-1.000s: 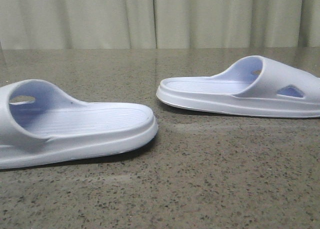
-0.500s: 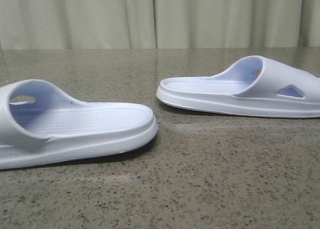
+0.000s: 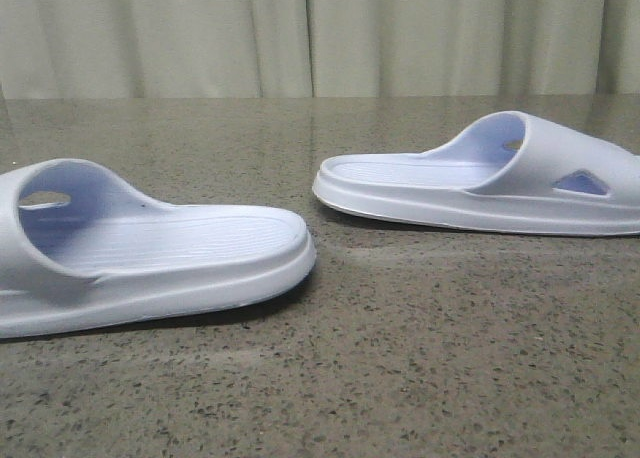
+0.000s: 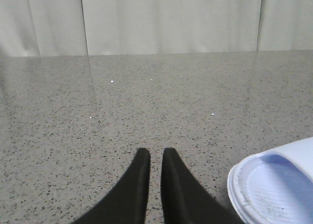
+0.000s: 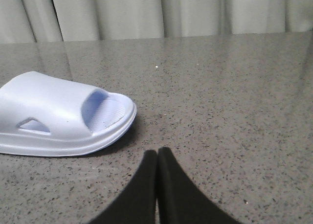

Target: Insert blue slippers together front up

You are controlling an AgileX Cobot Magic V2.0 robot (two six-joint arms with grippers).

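Two pale blue slippers lie sole-down and apart on the speckled table. The left slipper [image 3: 160, 253] is near the front, its strap at the left. The right slipper [image 3: 480, 183] lies farther back, its strap with a triangular cutout at the right. Neither gripper shows in the front view. In the left wrist view my left gripper [image 4: 156, 153] is empty, its black fingers only a narrow slit apart, with one end of a slipper [image 4: 274, 185] beside it. In the right wrist view my right gripper [image 5: 157, 153] is shut and empty, a short way from the slipper [image 5: 58, 116].
The grey speckled table [image 3: 420, 358] stretches back to a pale curtain [image 3: 320, 38] behind its far edge. Nothing else stands on it in these views.
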